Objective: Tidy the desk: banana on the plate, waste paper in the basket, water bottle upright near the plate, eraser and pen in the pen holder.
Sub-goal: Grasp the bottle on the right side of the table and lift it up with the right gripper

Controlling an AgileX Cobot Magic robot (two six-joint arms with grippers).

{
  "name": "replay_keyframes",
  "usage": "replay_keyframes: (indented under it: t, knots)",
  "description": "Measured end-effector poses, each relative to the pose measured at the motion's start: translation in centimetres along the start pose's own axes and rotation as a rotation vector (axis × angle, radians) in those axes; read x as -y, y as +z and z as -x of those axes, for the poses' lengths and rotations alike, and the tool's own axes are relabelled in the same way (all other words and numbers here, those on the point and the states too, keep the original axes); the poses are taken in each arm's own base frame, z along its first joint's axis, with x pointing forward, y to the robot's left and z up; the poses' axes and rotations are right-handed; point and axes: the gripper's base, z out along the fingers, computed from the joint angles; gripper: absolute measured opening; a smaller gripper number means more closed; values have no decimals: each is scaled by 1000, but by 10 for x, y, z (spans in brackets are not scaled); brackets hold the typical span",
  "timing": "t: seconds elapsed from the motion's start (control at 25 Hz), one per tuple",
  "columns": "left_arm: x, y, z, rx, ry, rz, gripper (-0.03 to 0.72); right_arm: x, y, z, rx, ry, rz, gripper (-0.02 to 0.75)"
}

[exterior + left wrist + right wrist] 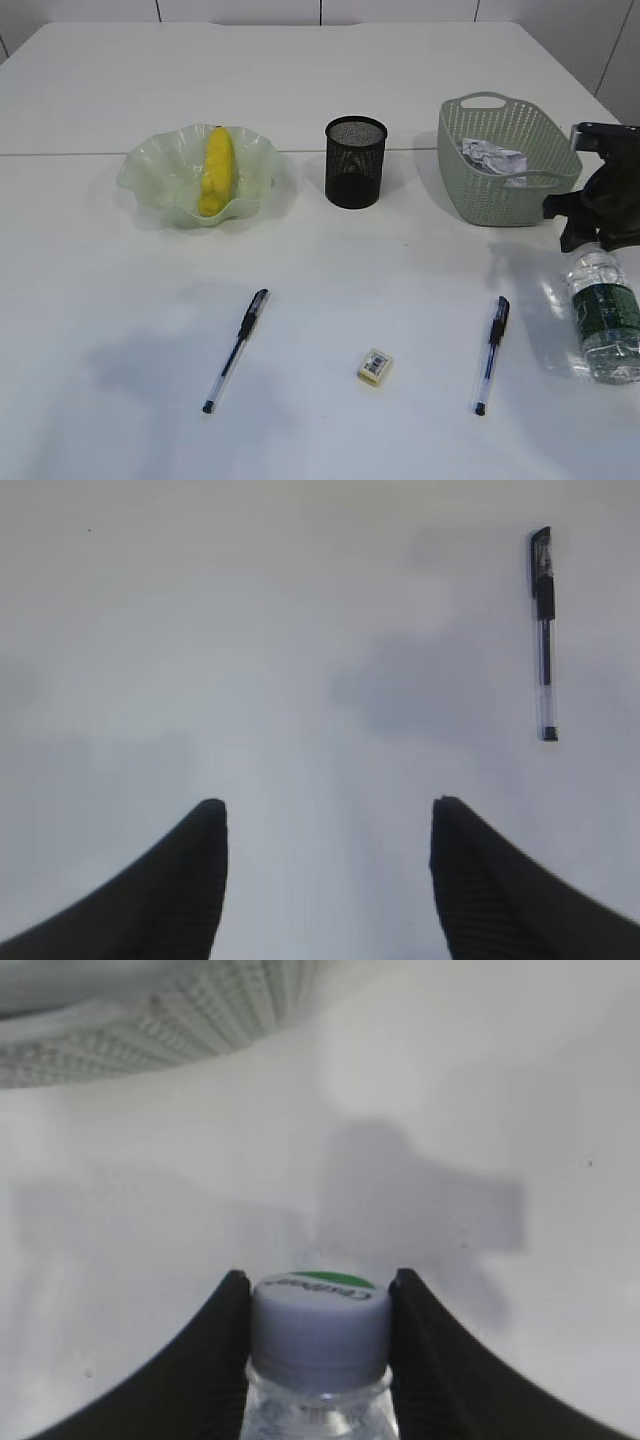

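Note:
My right gripper (590, 235) (320, 1305) is shut on the white cap of the clear water bottle (605, 315) (320, 1360), which hangs at the right edge of the exterior view. The banana (216, 170) lies on the green wavy plate (150, 170). Crumpled waste paper (493, 158) lies in the green basket (500, 200). The black mesh pen holder (355, 162) stands between plate and basket. Two pens lie on the table, one left (236, 348) (543, 630) and one right (491, 352). The eraser (374, 366) lies between them. My left gripper (328, 820) is open over bare table, out of the exterior view.
The basket's rim (150, 1020) shows at the top of the right wrist view, just behind the bottle. The white table (320, 80) stretches far back behind the objects. Its right edge lies out of view beside the bottle.

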Motion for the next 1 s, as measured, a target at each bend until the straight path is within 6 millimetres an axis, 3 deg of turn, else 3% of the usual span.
replay_keyframes:
  t: [0.52,1.0]
  knots:
    - [0,0,0,0,0,0,454,-1,-47,5,35,-22,2,274]
    - [0,0,0,0,0,0,454,-1,-53,2,8,-50,1,246]
